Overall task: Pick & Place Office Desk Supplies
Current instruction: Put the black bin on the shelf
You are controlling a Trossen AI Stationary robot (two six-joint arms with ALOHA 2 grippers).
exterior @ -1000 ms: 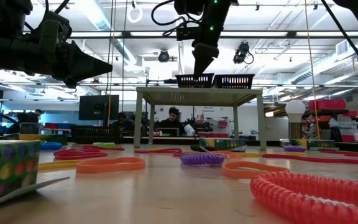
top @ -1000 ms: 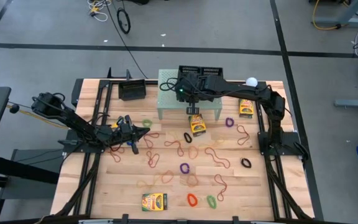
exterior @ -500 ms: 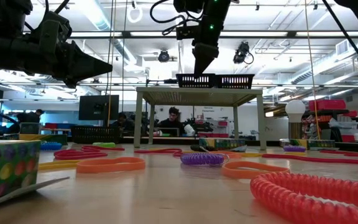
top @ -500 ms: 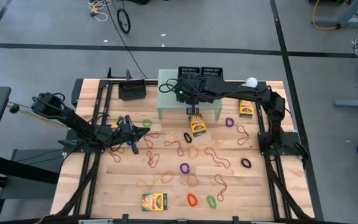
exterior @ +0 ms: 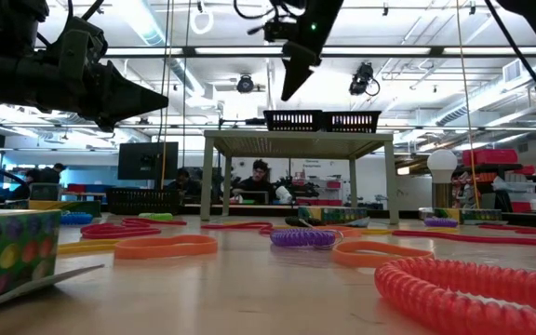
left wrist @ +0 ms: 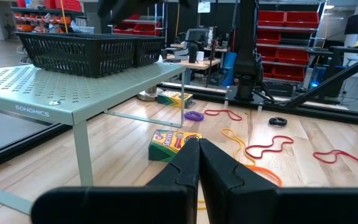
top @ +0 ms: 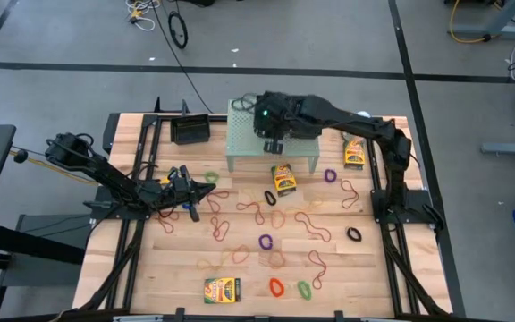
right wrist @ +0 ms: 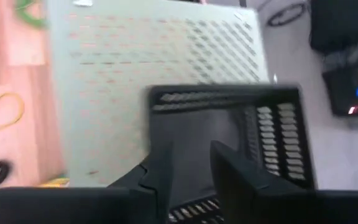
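Rubber bands [top: 266, 241] strewn well below right gripper [top: 273, 143].
Fingers slightly parted, empty, above basket [right wrist: 229, 124]; left gripper [left wrist: 197, 163] pinched closed.

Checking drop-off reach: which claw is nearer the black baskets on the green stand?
Right. The right claw hangs above the stand, just by the black baskets. The left claw sits low over the table's left side.

Both arms are showing a dark, nearly black body made of jointed segments, with black cables running along them. The right arm [top: 365, 134] is carrying a small green light near its wrist. The left arm [top: 105, 174] is hanging over a blue coil band on the table. The left fingers [left wrist: 225, 171] are looking matte black, smooth and wedge-shaped.
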